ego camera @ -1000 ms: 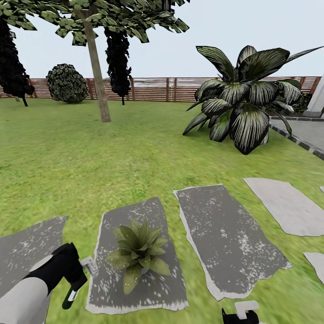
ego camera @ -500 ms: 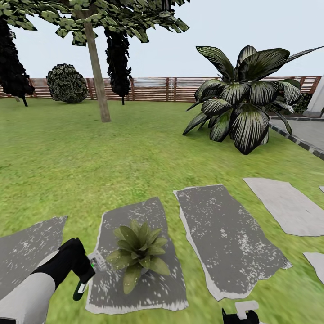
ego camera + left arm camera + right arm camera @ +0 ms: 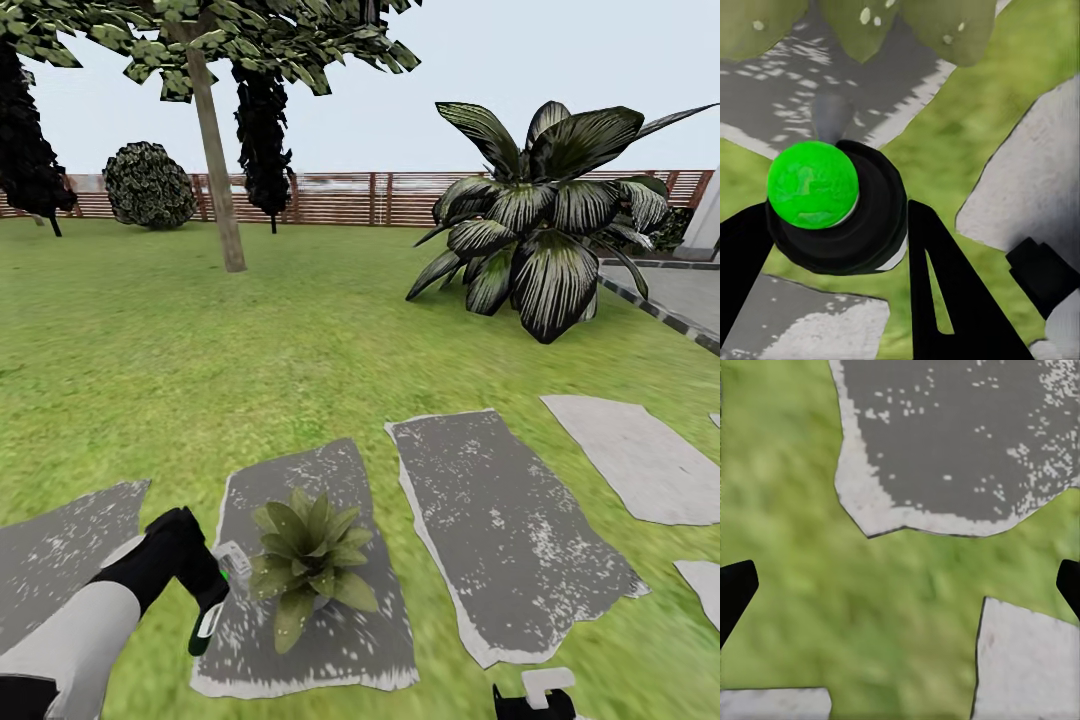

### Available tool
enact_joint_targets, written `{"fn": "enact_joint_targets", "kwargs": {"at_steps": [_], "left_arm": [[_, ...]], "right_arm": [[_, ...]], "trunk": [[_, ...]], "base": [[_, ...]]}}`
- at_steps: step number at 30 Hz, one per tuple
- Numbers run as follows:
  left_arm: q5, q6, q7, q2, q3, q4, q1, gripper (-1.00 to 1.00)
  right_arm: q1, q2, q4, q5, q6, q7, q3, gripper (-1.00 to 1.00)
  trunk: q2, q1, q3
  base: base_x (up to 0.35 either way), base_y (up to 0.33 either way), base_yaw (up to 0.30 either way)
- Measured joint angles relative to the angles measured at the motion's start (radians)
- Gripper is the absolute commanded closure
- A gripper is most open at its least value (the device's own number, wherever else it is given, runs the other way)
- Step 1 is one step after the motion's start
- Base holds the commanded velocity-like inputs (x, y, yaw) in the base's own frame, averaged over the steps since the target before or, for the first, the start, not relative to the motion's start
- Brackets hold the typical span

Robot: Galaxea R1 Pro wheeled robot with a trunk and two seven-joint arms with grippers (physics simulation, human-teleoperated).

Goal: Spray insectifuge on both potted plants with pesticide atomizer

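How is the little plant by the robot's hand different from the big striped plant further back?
The little plant is a low rosette of plain olive-green leaves; the big striped plant is far taller and wider, with dark leaves streaked white. The little plant sits on a grey stepping slab; the big striped plant stands at the lawn's edge, beside a paved strip. The left gripper is right beside the little plant, with the big one far off. Both have pointed leaves fanning from a centre.

Flat, even daylight under a pale overcast sky (image 3: 560,60), no clear light direction, no cast shadows on the lawn (image 3: 200,350), no glare, head view fairly sharp with soft compression smear, grass (image 3: 832,607) blurred in the right wrist view, leaves (image 3: 915,30) soft in the left wrist view
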Motion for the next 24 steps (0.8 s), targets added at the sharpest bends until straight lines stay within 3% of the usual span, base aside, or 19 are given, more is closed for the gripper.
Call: {"fn": "enact_joint_targets", "kwargs": {"at_steps": [5,8,15,24], "left_arm": [[-0.005,-0.006,-0.008,0.057,-0.002,0.016,0.007,1.0],[-0.002,-0.007,-0.009,0.072,-0.003,0.019,0.01,1.0],[0.004,-0.005,-0.024,0.051,-0.001,0.017,0.009,1.0],[0.0,0.005,-0.046,0.045,-0.001,0.009,0.013,1.0]], "right_arm": [[0.0,-0.001,0.0,0.0,0.0,0.0,-0.001,-1.0],[0.0,-0.001,0.0,0.0,0.0,0.0,0.0,-1.0],[0.0,-0.001,0.0,0.0,0.0,-0.001,-0.001,-1.0],[0.0,-0.001,0.0,0.0,0.0,-0.001,-0.001,-1.0]], "trunk": [[0.0,0.0,0.0],[0.0,0.0,0.0],[0.0,0.0,0.0],[0.0,0.0,0.0]], "base": [[0.0,0.0,0.0],[0.0,0.0,0.0],[0.0,0.0,0.021],[0.0,-0.008,0.23]]}}
